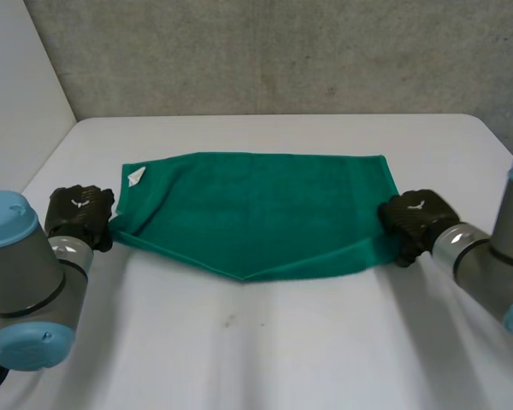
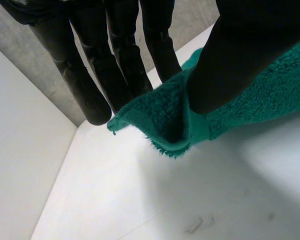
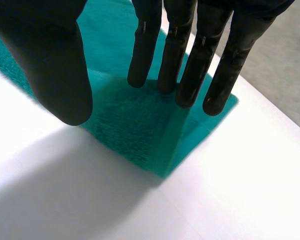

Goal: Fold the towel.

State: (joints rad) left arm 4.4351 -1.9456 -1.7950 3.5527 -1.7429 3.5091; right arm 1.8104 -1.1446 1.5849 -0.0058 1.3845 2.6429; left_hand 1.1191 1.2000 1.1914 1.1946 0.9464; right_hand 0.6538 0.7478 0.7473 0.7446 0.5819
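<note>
The green towel [image 1: 256, 209] lies across the middle of the bench [image 1: 256, 359]. The left hand [image 1: 81, 215] has fingers [image 2: 125, 65] and thumb clamped on the towel's left-end corner. The right hand [image 1: 415, 224] lays straight fingers [image 3: 192, 60] on the right end, thumb apart. It should pinch its corner before both hands lift evenly.

Head overview; wrist close-ups sharing towel [image 1: 256, 209]

Fuzzy terry-cloth towel [image 1: 256, 209] on a smooth, matt table [image 1: 282, 342].
</note>
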